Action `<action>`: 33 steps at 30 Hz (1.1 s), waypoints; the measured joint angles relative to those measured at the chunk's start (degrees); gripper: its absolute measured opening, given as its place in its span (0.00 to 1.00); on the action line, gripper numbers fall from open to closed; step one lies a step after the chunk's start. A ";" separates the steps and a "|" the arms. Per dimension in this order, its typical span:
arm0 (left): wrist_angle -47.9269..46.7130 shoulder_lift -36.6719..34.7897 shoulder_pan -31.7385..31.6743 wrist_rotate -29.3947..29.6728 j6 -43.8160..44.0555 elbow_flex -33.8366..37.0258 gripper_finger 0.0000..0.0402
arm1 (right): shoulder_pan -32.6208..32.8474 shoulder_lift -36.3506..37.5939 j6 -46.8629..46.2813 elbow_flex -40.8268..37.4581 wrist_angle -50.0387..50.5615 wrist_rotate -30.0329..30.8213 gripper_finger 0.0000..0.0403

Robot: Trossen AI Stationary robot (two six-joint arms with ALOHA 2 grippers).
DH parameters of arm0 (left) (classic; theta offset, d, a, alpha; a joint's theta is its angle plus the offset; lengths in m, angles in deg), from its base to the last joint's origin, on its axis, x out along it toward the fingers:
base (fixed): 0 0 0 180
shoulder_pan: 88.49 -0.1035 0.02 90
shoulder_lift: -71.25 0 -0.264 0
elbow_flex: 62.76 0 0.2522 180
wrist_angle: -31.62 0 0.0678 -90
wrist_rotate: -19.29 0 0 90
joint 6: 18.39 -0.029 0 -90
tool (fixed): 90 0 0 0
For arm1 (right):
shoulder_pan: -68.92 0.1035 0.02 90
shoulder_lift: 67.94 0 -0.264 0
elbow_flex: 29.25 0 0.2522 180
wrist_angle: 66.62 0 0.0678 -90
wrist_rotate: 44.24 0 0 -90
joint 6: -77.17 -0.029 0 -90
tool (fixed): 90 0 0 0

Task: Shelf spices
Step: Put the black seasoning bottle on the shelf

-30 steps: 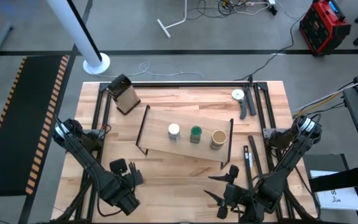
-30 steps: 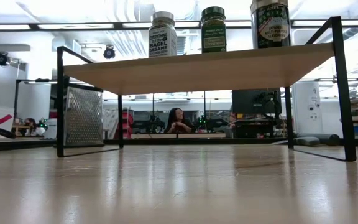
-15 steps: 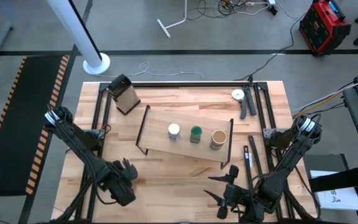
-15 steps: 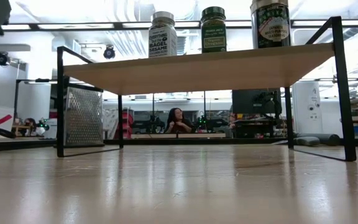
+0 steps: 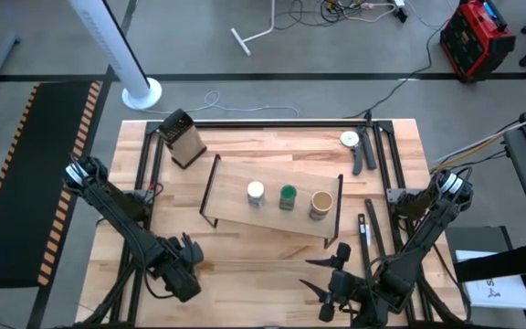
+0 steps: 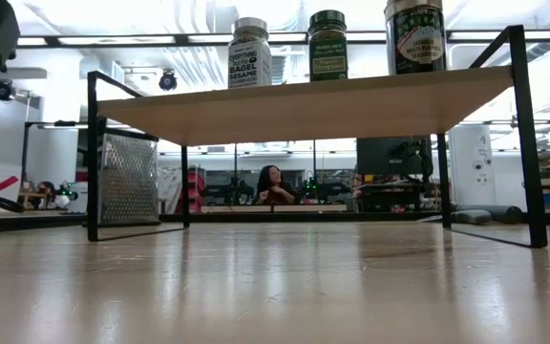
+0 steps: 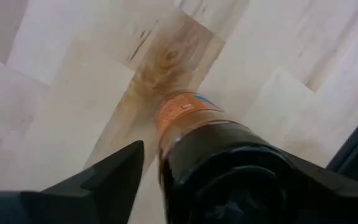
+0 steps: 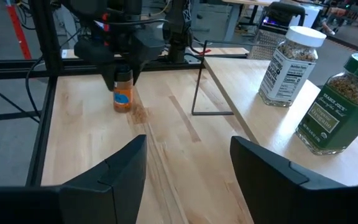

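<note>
Closing around a black-lidded jar (image 8: 122, 98) with an orange label, the left pincer (image 8: 122, 70) hides most of the glass; only the lower body shows, upright on the pale plank worktop (image 5: 263, 251). Beyond it the light-wood shelf (image 5: 236, 215) on thin black frames carries white-lidded (image 5: 256, 191), green-lidded (image 5: 287, 194) and tan-lidded (image 5: 321, 202) jars. Near the front edge, the right pincer (image 5: 330, 279) waits, fingers spread. A metal box grater (image 5: 184, 139) stands farther off.

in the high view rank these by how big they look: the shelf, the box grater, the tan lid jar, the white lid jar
Largest to smallest in the high view:
1. shelf
2. box grater
3. tan-lid jar
4. white-lid jar

The two jars are close; the tan lid looks only slightly wider.
</note>
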State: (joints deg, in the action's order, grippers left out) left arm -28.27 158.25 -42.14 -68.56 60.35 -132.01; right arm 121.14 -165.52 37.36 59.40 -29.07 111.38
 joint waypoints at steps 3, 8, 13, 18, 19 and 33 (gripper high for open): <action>0.29 0.00 -0.11 0.11 0.22 0.63 0.62 | 0.00 0.00 0.02 0.00 -0.08 0.00 0.51; 2.13 -0.11 -0.82 0.18 -0.81 1.58 0.43 | 0.00 0.00 0.39 0.00 -0.13 0.02 0.52; 2.67 0.01 -1.70 0.00 -5.04 1.10 0.43 | 0.00 0.00 0.39 0.00 -0.21 0.24 0.53; 2.96 0.04 -3.95 -3.69 -12.50 -2.74 0.43 | -0.04 0.00 0.39 0.00 -0.32 0.33 0.51; 2.56 0.04 -4.69 -4.55 -14.67 -3.99 0.43 | -0.04 0.00 0.39 0.00 -0.32 0.37 0.51; -25.51 0.00 -18.59 2.23 -47.38 -32.80 0.44 | -0.13 0.00 0.42 0.00 -0.54 0.40 0.51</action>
State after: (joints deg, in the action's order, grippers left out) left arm -53.78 158.25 -60.73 -66.33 12.97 -164.81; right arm 121.01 -165.52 37.77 59.40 -29.61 111.79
